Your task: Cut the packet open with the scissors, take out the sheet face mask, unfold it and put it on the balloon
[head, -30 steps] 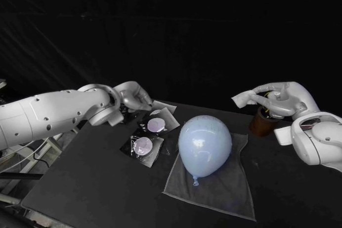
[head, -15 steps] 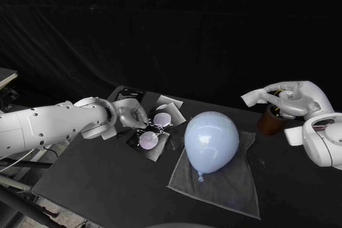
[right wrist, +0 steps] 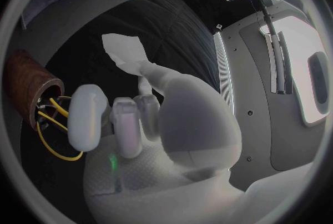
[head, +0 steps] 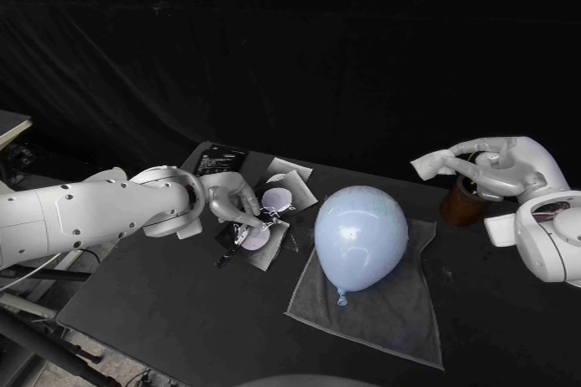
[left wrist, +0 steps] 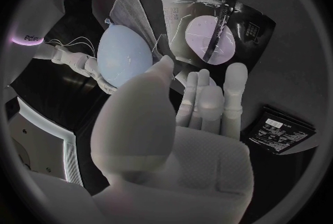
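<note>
While the left robot hand (head: 232,204) reaches down with its fingers straight and apart, holding nothing, its fingertips (head: 251,223) meet the top of the near packet (head: 257,236); whether they press on it I cannot tell. That packet is a dark, glossy sachet with a pale round patch at its middle. A second packet (head: 281,199) of the same look lies just behind it, near a black box (head: 218,161) at the far edge. Both packets lie flat on the black surface (head: 158,311), just beside the pale blue balloon (head: 361,234), which rests on a grey cloth (head: 375,328). Well apart, past the balloon, the right robot hand (head: 494,170) hangs over a brown cup (head: 459,206), fingers curled above the yellow-handled scissors (right wrist: 50,124) standing in it; whether it grips them I cannot tell. Bare surface stretches from the packets to the near left edge.
</note>
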Tool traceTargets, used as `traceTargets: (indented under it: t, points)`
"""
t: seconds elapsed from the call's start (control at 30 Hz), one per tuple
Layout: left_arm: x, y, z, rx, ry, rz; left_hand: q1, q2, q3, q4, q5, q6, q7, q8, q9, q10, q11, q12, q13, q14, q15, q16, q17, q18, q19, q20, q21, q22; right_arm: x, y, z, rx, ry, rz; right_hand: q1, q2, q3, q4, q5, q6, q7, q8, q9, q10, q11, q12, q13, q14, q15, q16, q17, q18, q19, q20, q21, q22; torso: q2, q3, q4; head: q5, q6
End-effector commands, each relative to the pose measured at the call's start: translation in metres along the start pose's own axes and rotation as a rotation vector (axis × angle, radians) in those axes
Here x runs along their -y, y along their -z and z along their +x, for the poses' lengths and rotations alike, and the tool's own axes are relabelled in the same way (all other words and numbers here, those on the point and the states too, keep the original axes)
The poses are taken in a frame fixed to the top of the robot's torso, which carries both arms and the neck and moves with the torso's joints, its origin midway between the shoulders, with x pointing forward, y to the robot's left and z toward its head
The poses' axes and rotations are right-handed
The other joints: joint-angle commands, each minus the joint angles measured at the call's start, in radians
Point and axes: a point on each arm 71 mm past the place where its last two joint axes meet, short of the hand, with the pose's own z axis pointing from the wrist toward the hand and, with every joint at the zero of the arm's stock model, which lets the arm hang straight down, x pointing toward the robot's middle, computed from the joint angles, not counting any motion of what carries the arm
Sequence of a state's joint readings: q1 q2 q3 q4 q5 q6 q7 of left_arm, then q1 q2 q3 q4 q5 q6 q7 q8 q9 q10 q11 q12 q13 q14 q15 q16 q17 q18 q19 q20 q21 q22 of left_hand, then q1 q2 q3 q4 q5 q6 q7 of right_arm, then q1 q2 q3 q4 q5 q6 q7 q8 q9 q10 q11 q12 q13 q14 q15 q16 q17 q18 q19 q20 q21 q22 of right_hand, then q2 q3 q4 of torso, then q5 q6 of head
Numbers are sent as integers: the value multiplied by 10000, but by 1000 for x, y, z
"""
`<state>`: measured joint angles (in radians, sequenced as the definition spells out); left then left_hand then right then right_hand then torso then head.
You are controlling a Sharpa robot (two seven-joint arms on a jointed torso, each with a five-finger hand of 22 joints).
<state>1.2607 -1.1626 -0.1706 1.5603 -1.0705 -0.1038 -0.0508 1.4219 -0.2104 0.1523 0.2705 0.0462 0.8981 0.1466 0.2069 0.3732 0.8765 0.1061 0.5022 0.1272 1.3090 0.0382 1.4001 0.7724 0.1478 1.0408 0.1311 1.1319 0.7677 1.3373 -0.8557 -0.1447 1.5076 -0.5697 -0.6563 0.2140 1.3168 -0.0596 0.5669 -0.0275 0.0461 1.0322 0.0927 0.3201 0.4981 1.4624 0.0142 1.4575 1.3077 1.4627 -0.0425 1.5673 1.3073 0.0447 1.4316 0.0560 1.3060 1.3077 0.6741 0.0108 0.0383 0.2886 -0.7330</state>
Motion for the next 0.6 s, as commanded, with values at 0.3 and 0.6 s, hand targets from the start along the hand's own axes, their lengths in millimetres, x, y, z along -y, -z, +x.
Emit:
traceTargets:
  t: [0.3,0.6]
  points:
    - [1,-1,0,168,-56,23,541,427,-2375,253,23,-245,126,-246,-46,-341,93,106,-107,20,46,72,116,92,148,57,-51,42,0,-1,1,-147,-52,-61,-9,103,27,-54,28,28,-5,36,19,452,0,10,1868,1081,-66,35,2634,196,-33,21,-20,887,78,22,-3,-108,122]
    - [16,-10,-11,1718,2321,1250,1312,1030,-1720,188,22,52,198,-122,12,-293,71,388,-90,-289,32,-141,-678,215,-232,50,-427,-578,0,-2,6,-252,-131,-11,-9,103,27,-54,28,28,-5,36,19,452,0,10,1868,1081,-66,35,2634,196,-33,21,-20,887,91,9,-32,-1010,604]
